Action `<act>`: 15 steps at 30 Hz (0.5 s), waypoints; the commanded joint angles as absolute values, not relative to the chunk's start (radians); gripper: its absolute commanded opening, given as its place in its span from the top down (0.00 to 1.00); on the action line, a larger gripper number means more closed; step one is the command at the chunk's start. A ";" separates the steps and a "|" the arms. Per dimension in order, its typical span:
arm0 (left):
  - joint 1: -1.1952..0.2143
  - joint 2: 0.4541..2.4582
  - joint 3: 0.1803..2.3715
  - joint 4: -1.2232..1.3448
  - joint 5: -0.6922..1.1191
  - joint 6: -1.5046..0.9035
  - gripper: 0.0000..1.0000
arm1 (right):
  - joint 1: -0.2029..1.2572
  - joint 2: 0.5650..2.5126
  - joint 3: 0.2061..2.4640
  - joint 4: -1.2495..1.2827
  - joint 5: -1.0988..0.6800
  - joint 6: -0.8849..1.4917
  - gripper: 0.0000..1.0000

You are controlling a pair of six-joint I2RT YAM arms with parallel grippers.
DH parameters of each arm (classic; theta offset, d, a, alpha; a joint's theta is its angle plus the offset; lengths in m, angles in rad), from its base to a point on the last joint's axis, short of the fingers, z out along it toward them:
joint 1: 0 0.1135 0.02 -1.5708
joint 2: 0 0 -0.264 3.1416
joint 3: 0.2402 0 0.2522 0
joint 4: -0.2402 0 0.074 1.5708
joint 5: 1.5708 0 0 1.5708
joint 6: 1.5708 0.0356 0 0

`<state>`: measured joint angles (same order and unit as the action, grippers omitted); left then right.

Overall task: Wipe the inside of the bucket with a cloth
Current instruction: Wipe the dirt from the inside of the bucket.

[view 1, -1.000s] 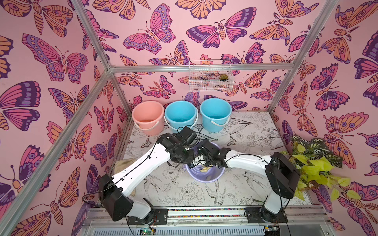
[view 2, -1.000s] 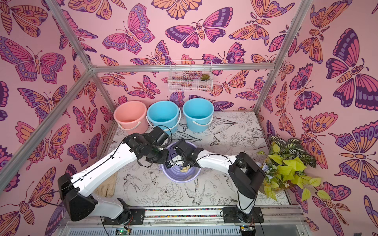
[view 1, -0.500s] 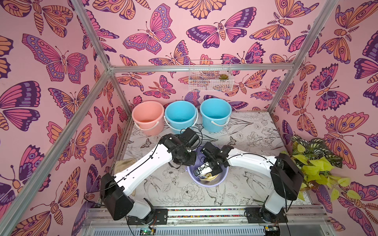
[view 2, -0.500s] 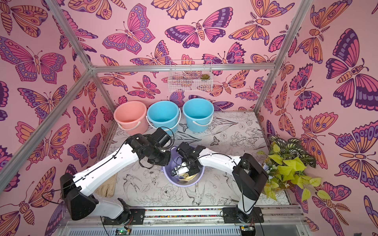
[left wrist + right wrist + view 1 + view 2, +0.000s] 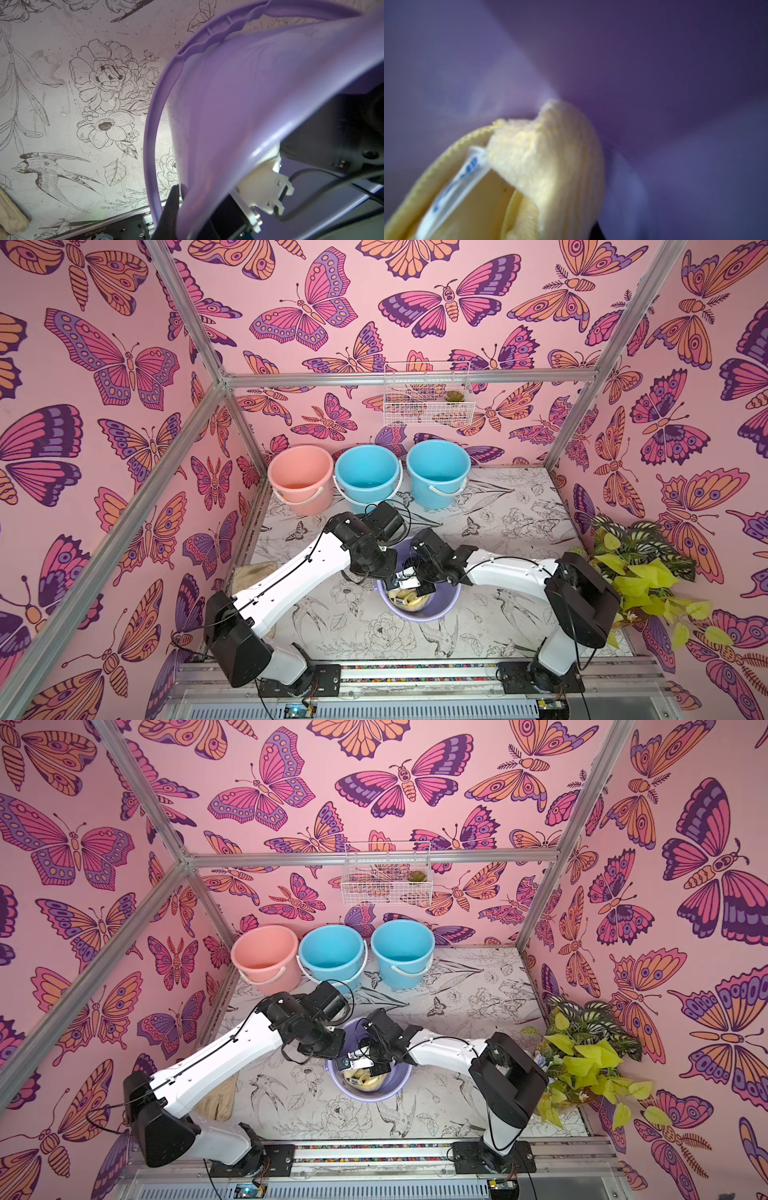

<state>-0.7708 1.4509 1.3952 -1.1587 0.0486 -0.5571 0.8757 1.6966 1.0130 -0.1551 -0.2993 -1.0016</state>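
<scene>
Pale yellow cloth (image 5: 409, 598) (image 5: 365, 1080), soft and fleecy, sits bunched down inside the lilac plastic bucket (image 5: 432, 616) (image 5: 376, 1096). In my right wrist view the cloth (image 5: 546, 166) presses against the bucket's inner wall (image 5: 654, 72), with its white label with blue print (image 5: 460, 178) folded into the bunch.

My right gripper (image 5: 422, 589) (image 5: 376, 1068) reaches down through the bucket mouth. Its jaws are closed tight with the cloth pinched between them. The fingertips are hidden by fabric.

My left gripper (image 5: 383, 572) (image 5: 334, 1050) is clamped shut on the bucket rim on the left side. In the left wrist view one dark finger (image 5: 172, 199) lies against the outside of the wall (image 5: 228, 93), just beside the lilac handle (image 5: 153, 116). The other finger is hidden behind the wall.

The bucket stands mid-table on the white tabletop printed with line-drawn flowers and birds (image 5: 498, 522) (image 5: 62, 104).

A dull tan rag (image 5: 253, 572) (image 5: 216, 1100) (image 5: 10, 212) lies at the table's left edge, partly under my left arm.

Along the back wall stand a salmon pink bucket (image 5: 300, 472) and two sky blue buckets (image 5: 368, 472) (image 5: 438, 468). They are well apart from the lilac one.

A white wire basket (image 5: 428, 393) hangs on the wall above them. A leafy green plant (image 5: 640, 568) sits at the right edge.
</scene>
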 commanded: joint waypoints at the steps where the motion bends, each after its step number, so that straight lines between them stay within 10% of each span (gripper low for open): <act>1: -0.785 1.459 1.379 -1.119 0.103 -0.555 1.00 | 0.915 1.692 0.999 0.132 -0.162 -1.036 1.00; 15: -0.785 1.445 1.384 -1.121 0.094 -0.557 1.00 | 0.927 1.658 1.058 -0.128 0.297 -1.298 1.00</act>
<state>-0.7673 1.4479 1.3949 -1.1442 0.0334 -0.5663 0.9245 1.6882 1.0023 -0.0441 0.1833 -1.2530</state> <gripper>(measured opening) 0.116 0.100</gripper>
